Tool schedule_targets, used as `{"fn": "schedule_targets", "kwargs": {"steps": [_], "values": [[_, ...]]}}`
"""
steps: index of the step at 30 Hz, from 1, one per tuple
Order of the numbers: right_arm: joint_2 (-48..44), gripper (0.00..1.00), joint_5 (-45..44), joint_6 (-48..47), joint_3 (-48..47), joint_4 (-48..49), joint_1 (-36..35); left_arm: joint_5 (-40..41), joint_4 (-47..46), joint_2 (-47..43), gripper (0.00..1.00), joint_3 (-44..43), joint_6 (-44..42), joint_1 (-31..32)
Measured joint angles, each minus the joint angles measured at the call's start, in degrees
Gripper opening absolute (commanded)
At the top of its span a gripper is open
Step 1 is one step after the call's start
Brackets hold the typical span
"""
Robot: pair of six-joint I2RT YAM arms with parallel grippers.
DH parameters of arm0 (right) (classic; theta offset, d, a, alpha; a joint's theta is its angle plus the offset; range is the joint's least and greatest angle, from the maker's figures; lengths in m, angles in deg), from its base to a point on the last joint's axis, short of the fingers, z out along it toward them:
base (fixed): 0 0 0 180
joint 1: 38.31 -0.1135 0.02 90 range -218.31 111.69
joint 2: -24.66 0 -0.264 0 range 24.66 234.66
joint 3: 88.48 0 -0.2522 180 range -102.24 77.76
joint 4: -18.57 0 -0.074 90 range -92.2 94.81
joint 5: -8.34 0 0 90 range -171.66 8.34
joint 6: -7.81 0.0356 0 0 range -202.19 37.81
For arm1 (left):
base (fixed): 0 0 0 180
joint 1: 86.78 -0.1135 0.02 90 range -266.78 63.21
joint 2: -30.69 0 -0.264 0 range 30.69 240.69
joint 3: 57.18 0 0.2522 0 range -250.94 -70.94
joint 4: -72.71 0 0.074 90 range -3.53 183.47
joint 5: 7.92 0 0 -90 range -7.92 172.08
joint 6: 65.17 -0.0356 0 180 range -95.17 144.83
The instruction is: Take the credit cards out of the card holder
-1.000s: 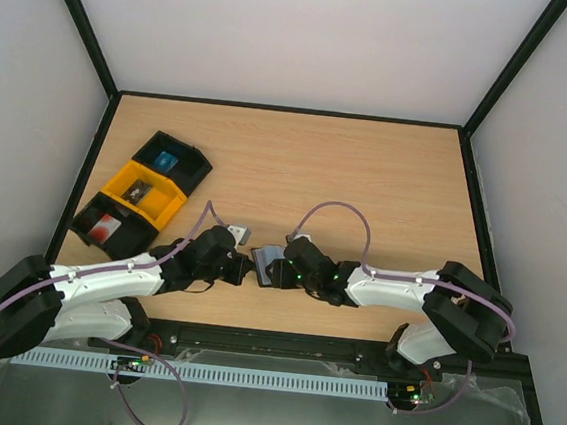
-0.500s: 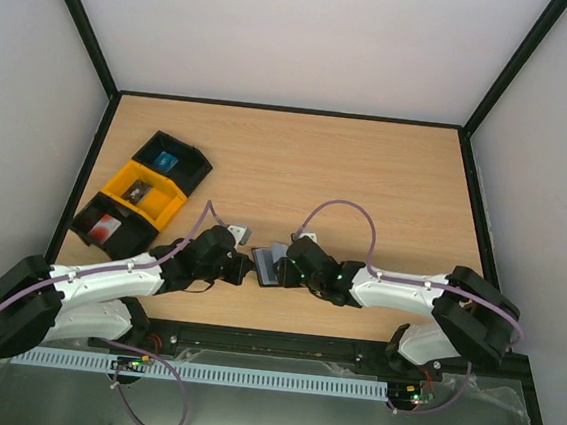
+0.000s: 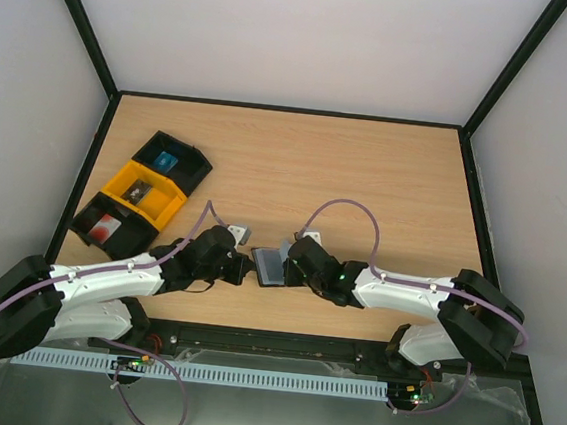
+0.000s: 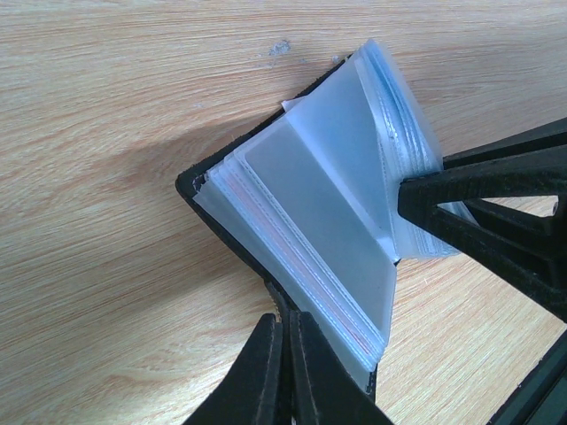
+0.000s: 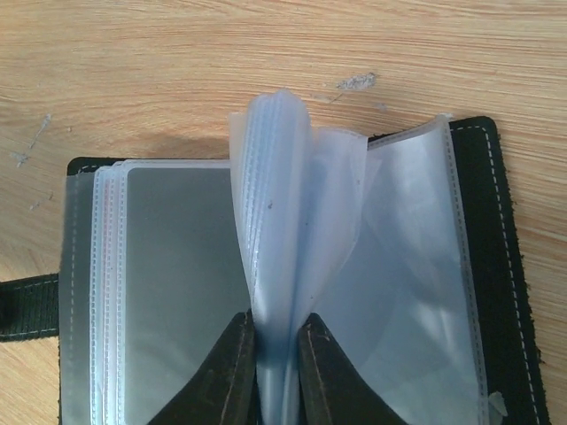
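Small black bifold card holder (image 3: pixel 270 266) lies open on the wooden table (image 3: pixel 368 170), near edge, between my arms. Left gripper (image 4: pixel 283 359) is clamped on its closure strap. Right gripper (image 5: pixel 273 376) pinches a bunch of clear plastic sleeves (image 5: pixel 292 177). Grey card (image 5: pixel 177 266) is in a left-side sleeve.

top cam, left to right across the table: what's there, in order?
In order: row of three trays (black, yellow, black) → left gripper → card holder, lying open → right gripper.
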Motion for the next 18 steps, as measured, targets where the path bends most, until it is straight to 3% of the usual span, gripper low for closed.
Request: {"fn": "schedule_targets", "kwargs": {"steps": [3, 6, 10, 18], "values": [[0.0, 0.11, -0.42, 0.0, 0.0, -0.15, -0.02, 0.0, 0.0, 0.0, 0.03, 0.0, 0.0, 0.0], [0.0, 0.25, -1.05, 0.04, 0.0, -0.44, -0.02, 0.0, -0.02, 0.11, 0.03, 0.0, -0.02, 0.0], [-0.63, 0.35, -2.62, 0.48, 0.0, -2.34, -0.02, -0.5, -0.28, 0.31, 0.03, 0.0, -0.15, 0.0], [-9.53, 0.4, -5.79, 0.33, -0.02, -6.21, 0.0, -4.83, -2.97, 0.44, 0.03, 0.02, -1.51, 0.0]]}}
